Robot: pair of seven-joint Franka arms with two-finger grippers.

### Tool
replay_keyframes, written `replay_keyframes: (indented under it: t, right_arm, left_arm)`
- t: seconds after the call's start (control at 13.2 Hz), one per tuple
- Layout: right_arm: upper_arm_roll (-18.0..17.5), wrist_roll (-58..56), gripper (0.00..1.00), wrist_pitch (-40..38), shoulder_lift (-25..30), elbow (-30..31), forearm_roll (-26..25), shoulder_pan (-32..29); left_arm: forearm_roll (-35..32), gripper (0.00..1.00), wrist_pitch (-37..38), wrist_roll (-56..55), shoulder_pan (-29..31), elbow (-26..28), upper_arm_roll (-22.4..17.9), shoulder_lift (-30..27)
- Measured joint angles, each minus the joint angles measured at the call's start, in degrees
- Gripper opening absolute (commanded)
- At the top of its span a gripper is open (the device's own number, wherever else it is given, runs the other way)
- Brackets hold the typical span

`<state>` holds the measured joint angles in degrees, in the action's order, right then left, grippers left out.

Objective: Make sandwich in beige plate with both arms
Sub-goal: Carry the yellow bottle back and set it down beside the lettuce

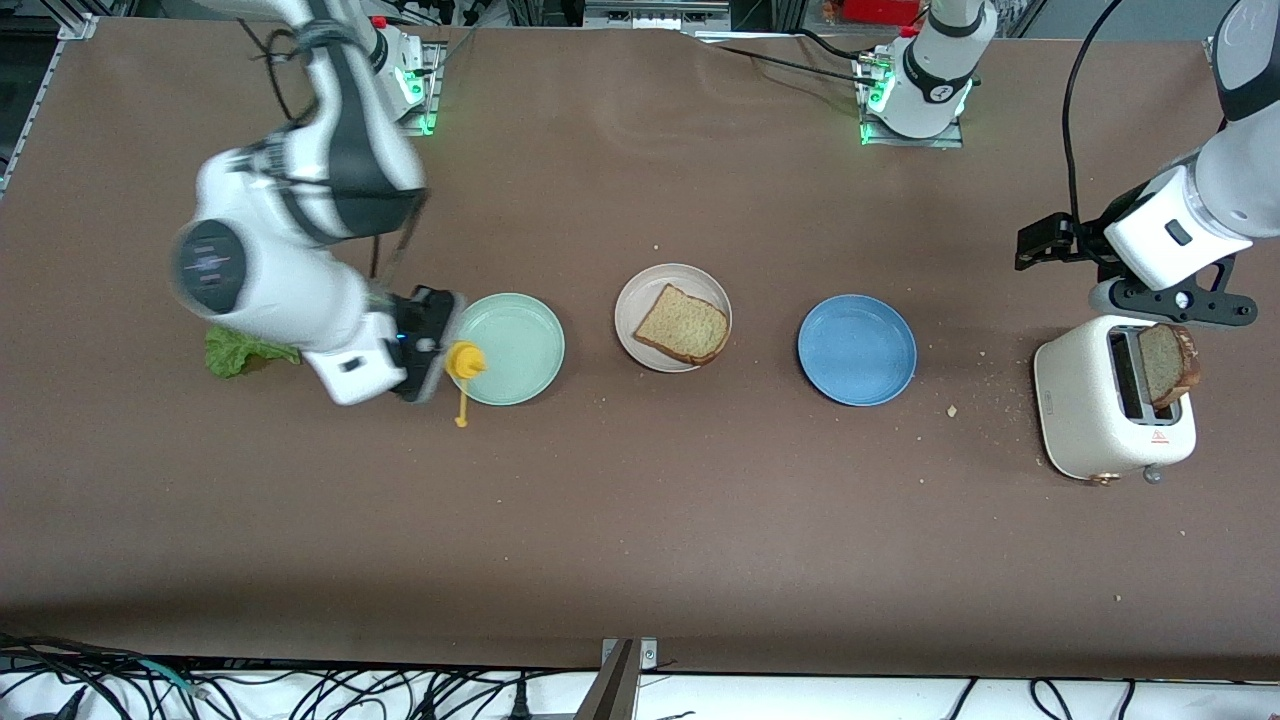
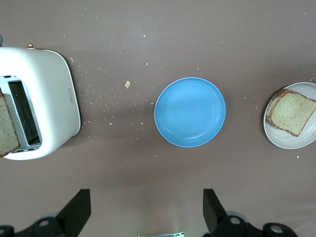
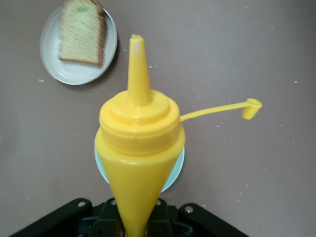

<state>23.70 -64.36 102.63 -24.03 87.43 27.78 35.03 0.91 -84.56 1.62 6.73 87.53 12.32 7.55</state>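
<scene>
Yellow squeeze bottle (image 3: 139,148), cap off on its tether, clenched in the right gripper (image 1: 425,345) over the edge of the mint-green plate (image 1: 520,345); nozzle points toward the beige plate (image 1: 640,300). That plate, mid-table toward the left arm's end from this gripper, carries one bread slice (image 1: 683,325). Right arm is the nearer. Left gripper (image 2: 145,210) released, waiting above the toaster (image 1: 1085,400), second slice (image 1: 1165,362) in its slot. Lettuce (image 1: 235,352) beside the right arm.

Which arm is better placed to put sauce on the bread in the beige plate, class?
The right. Its gripper is shut on the yellow squeeze bottle over the mint-green plate, beside the beige plate. The left gripper is open and empty by the toaster.
</scene>
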Motion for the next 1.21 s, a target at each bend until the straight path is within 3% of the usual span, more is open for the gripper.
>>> replay_keyframes:
  t: [0.23,0.45,0.61,0.91,1.21]
  right_arm:
    - [6.11,-15.58,0.0,-0.45,5.27,11.5,10.85,-1.93]
    - [15.04,-34.8,0.0,-4.74,7.83,23.44,20.55,-2.01]
    - [18.9,-45.64,0.0,-7.67,7.82,29.19,23.15,-3.78]
    - [19.36,-64.4,0.0,-8.07,6.41,38.63,27.9,-9.21]
    - [19.31,-80.29,0.0,-10.52,-1.49,40.92,33.39,-13.22]
  left_arm:
    - [-0.03,1.0,0.0,0.0,-0.04,0.05,0.22,1.1]
    - [-0.03,1.0,0.9,0.0,-0.07,0.06,0.62,1.41]
    - [-0.03,1.0,2.41,0.0,-0.49,0.06,1.74,1.4]
    - [-0.06,1.0,2.94,0.0,-0.99,-0.1,1.97,1.3]
    - [-0.07,1.0,3.93,0.0,-0.9,-0.14,1.96,1.26]
